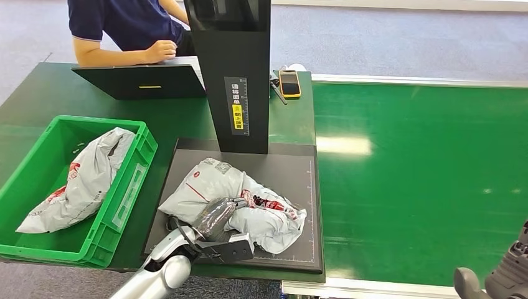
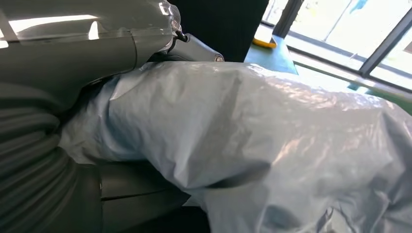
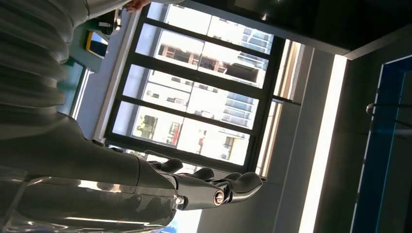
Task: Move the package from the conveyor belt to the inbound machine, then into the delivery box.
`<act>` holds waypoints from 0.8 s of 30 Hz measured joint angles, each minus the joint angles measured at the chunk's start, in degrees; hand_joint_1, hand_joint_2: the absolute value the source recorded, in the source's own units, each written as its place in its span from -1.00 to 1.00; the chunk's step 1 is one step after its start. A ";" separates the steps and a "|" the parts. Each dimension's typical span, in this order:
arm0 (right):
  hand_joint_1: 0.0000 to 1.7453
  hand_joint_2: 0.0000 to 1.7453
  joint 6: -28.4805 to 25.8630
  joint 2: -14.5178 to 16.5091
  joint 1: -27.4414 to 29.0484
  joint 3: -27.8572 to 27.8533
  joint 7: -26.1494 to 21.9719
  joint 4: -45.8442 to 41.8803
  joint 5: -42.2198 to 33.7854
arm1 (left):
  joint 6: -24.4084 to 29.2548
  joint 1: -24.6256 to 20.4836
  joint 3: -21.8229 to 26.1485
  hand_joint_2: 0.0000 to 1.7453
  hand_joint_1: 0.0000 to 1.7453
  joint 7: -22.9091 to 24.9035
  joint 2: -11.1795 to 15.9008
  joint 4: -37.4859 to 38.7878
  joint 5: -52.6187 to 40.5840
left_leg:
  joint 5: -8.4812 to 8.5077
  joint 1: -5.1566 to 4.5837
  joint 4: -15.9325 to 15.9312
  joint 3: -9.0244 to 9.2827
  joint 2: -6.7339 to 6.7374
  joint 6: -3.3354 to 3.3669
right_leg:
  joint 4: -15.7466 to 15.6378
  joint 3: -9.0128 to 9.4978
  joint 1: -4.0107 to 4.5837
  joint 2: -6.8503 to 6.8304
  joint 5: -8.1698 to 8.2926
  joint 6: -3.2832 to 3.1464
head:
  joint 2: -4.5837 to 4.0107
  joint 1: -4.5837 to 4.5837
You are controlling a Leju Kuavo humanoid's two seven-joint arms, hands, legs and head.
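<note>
The left robot hand [image 1: 219,232] lies on the near edge of the grey package [image 1: 240,202], its fingers wrapped against the crinkled plastic; the left wrist view shows the thumb [image 2: 194,48] pressed over the top of the package [image 2: 252,145], so the hand is grasping it. The package rests on the dark flat plate [image 1: 292,249] of the inbound machine, across most of the plate's width, with bare plate to its right and behind it. The machine's black upright post [image 1: 233,68] rises from the back edge of the plate, with a small yellow label on its face.

The right robot hand [image 1: 498,277] shows at the lower right corner of the head view, beside the near edge of the conveyor belt [image 1: 423,180]. In the right wrist view its fingers [image 3: 243,183] are stretched out and slightly apart, grasping nothing, with tall windows beyond them.

The plate sits on a dark green table [image 1: 37,106]. To the plate's left stands a green box [image 1: 134,171] with another grey package [image 1: 84,180] lying inside it, leaning along its right wall. The bright green belt runs along the right side of the plate, its surface glossy with a patch of reflected light.

At the far edge of the table a person in a dark blue shirt [image 1: 124,22] rests a hand [image 1: 160,50] by a black laptop [image 1: 143,80]. A yellow phone [image 1: 289,83] lies just right of the post. Grey carpeted floor [image 1: 398,43] stretches behind the table and belt.
</note>
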 joint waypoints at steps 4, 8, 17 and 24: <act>-1.00 1.00 -0.12 0.00 0.39 -0.09 0.00 0.00 0.07 | 3.17 0.88 0.04 1.00 1.00 -0.25 0.71 -2.32 -0.16 | 0.00 0.00 0.00 -0.03 0.00 0.00 | 0.00 -0.03 0.01 -0.01 0.00 0.00 | 0.00 0.01; -1.00 1.00 -0.72 0.01 1.13 -0.23 0.00 0.00 0.67 | 9.42 3.11 1.75 1.00 1.00 -1.12 1.95 -9.47 0.20 | 0.00 0.01 0.00 -0.06 0.00 0.00 | 0.02 -0.05 0.01 0.01 0.00 0.00 | 0.00 0.00; -1.00 1.00 -2.93 0.20 2.43 0.56 0.00 0.02 1.43 | 28.11 10.54 15.65 1.00 1.00 -16.12 3.89 -38.81 14.65 | -0.02 0.02 -0.03 -0.11 0.04 -0.01 | 0.02 -0.10 0.02 0.05 -0.03 -0.02 | 0.00 -0.01; -1.00 1.00 -4.26 0.20 2.97 1.67 0.00 0.04 1.07 | 32.97 15.25 24.57 1.00 1.00 -24.06 7.25 -52.61 27.96 | -0.01 0.08 -0.03 -0.10 0.03 -0.02 | 0.02 -0.09 0.07 0.02 -0.03 -0.03 | 0.00 0.00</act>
